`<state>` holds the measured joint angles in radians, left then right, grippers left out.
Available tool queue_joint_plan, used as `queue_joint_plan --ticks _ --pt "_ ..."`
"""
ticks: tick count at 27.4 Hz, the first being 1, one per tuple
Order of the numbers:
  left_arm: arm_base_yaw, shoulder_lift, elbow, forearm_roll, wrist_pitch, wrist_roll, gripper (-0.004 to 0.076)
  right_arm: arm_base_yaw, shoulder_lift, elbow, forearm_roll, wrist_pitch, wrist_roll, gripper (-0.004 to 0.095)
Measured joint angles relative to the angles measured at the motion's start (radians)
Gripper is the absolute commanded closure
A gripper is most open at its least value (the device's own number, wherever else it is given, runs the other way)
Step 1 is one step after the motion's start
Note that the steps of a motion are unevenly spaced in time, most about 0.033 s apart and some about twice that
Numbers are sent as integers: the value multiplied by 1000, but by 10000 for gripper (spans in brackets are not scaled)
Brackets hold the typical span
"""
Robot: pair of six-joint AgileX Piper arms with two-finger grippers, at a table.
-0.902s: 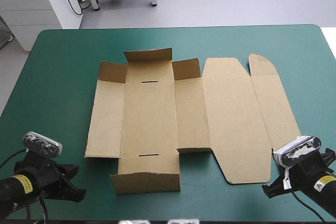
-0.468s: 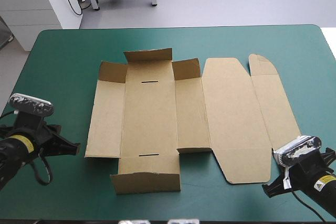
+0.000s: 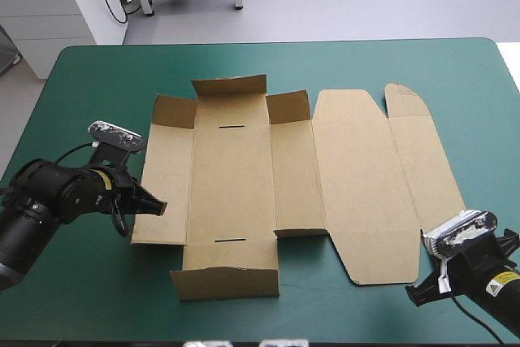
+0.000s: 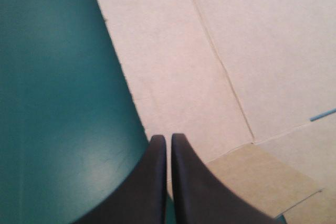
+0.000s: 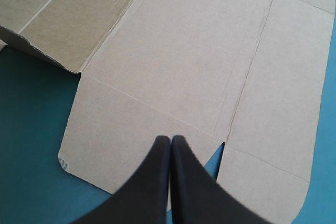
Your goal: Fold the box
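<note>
The brown box (image 3: 284,176) lies as a cut sheet across the middle of the teal-green table, with its far flaps and near front flap slightly raised and its lid panels flat to the right. My left gripper (image 3: 158,206) is shut, its tips at the sheet's near left edge; the left wrist view shows its fingertips (image 4: 169,139) meeting just over the box's left panel (image 4: 220,61). My right gripper (image 3: 418,294) is shut too, low at the near right, just off the lid's near edge (image 5: 157,72).
Bare teal-green cover (image 3: 97,79) runs all round the sheet, widest at the left and along the near edge. A white cabinet (image 3: 57,6) stands beyond the far left corner.
My left arm has swung from the near left corner up and rightward, bringing its shut gripper to the box's left edge. The right arm and the box have stayed put.
</note>
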<state>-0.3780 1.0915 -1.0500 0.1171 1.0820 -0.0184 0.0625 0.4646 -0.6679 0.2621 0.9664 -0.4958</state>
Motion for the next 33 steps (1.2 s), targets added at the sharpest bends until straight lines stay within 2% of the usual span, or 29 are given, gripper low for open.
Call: queue_joint_plan --ticks 8,14,21,29,30,32,33 --pt "327 61 0 -407 -15 353 704 0 0 0 0 0 0 923" --pt "597 104 -1 -610 22 577 704 0 0 0 0 3 0 923" --pt "759 195 -1 -623 32 623 708 0 0 0 0 5 0 923" --pt "781 309 -1 -629 26 622 713 0 0 0 0 6 0 923" --pt "781 317 -1 -631 24 617 701 0 0 0 0 6 0 923" --pt "781 327 -1 -633 34 606 604 0 0 0 1 6 0 923" --pt "781 335 -1 -636 43 604 493 0 0 0 1 6 0 923"
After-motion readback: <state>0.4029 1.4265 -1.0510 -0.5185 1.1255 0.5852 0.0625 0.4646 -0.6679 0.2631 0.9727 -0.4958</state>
